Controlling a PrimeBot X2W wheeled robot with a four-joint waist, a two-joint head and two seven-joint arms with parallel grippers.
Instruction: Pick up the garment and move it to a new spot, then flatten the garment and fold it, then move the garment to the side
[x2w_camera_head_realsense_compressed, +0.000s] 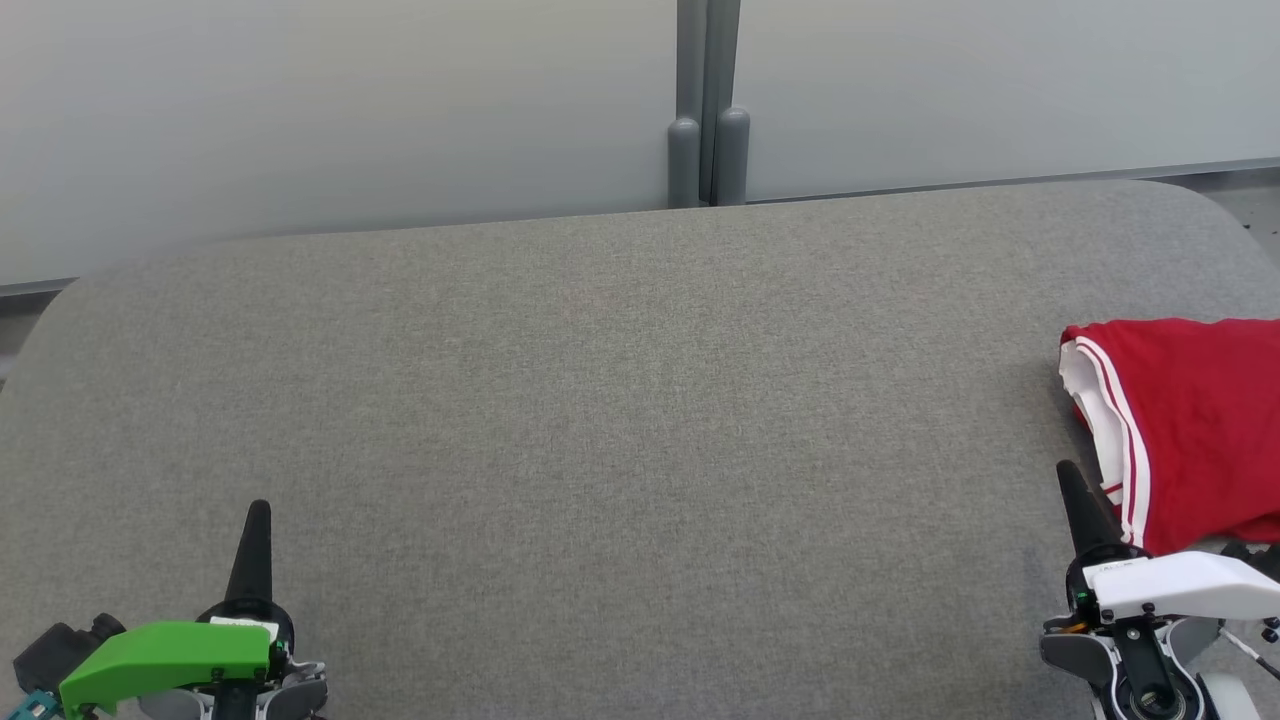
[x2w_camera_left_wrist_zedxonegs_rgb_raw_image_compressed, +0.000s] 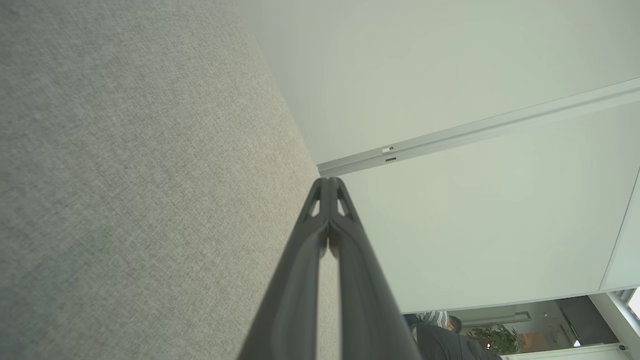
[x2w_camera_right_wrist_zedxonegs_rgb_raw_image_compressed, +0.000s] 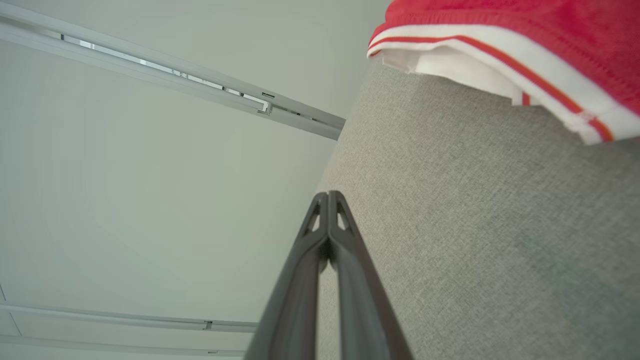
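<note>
From the head view, a wide grey bench (x2w_camera_head_realsense_compressed: 600, 400) runs across the room, with pale wall panels and a grey post (x2w_camera_head_realsense_compressed: 708, 150) behind it. The red garment (x2w_camera_head_realsense_compressed: 1200, 420), trimmed with white bands and thin red stripes, lies folded at the bench's far right side and is cut off by the picture's edge. The right gripper (x2w_camera_head_realsense_compressed: 1068, 472), under a white cover, sits at the lower right just beside the garment's trimmed edge, and whether it touches the cloth I cannot tell. The left gripper (x2w_camera_head_realsense_compressed: 257, 512), under a green cover, sits at the lower left, well apart from the garment, over bare bench.

In the left wrist view, the left gripper (x2w_camera_left_wrist_zedxonegs_rgb_raw_image_compressed: 328, 182) has its two dark fingers (x2w_camera_left_wrist_zedxonegs_rgb_raw_image_compressed: 295, 290) clenched, tips pressed together with nothing between them. The bench (x2w_camera_left_wrist_zedxonegs_rgb_raw_image_compressed: 125, 175) lies to one side and pale panels to the other. A person (x2w_camera_left_wrist_zedxonegs_rgb_raw_image_compressed: 440, 342) and a plant (x2w_camera_left_wrist_zedxonegs_rgb_raw_image_compressed: 495, 337) show at the bottom edge.

In the right wrist view, the right gripper (x2w_camera_right_wrist_zedxonegs_rgb_raw_image_compressed: 327, 195) is likewise clenched on nothing. The garment (x2w_camera_right_wrist_zedxonegs_rgb_raw_image_compressed: 525, 30) lies ahead on the bench (x2w_camera_right_wrist_zedxonegs_rgb_raw_image_compressed: 475, 225), its white hem facing the fingertips and clear of them.
</note>
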